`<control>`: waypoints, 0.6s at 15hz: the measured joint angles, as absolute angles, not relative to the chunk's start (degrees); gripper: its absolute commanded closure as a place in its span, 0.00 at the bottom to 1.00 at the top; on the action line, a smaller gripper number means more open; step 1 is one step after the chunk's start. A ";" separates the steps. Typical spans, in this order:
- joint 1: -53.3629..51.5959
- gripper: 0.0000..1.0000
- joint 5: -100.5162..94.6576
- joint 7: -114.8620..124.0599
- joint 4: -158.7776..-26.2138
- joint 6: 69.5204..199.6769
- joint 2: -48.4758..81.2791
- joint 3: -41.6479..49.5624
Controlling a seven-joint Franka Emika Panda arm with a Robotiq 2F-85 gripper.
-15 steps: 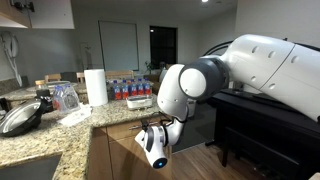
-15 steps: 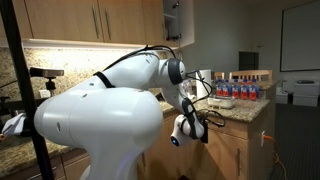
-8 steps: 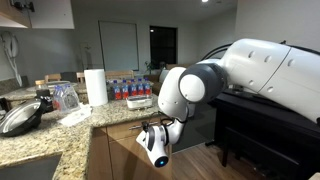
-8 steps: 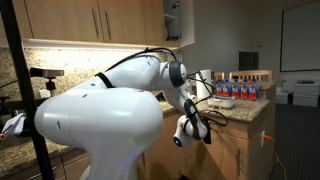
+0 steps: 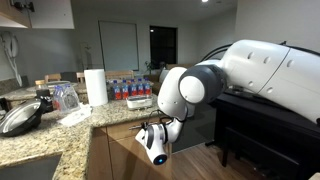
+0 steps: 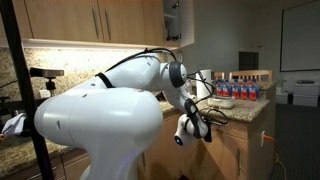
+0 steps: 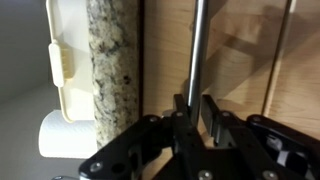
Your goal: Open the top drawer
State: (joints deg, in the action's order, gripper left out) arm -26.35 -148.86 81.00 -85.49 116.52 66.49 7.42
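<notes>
In the wrist view the top drawer's light-brown wooden front (image 7: 240,60) fills the right side, and its slim silver bar handle (image 7: 197,45) runs up the picture. My gripper (image 7: 194,98) is still closing on that handle, one black finger on each side of the bar. Both exterior views show the gripper (image 5: 155,140) (image 6: 200,126) pressed against the cabinet front just under the granite countertop (image 5: 60,138). The drawer front (image 5: 122,130) sits flush with the cabinet. My arm hides most of it.
A paper towel roll (image 5: 96,86), a pack of water bottles (image 5: 128,90), a plastic jar (image 5: 65,96) and a dark pan (image 5: 20,118) stand on the counter. A black piano (image 5: 262,122) stands close behind the arm. Upper cabinets (image 6: 100,22) hang above.
The fingers are closing in from wide open onto the handle bar. The arm has barely shifted and the drawer has not moved.
</notes>
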 measured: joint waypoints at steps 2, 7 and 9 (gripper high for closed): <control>-26.34 0.91 -148.73 81.19 -85.17 116.60 66.48 7.46; -26.35 0.91 -148.65 81.19 -85.17 116.60 66.47 7.44; -26.37 0.90 -148.66 81.21 -85.20 116.59 66.46 7.45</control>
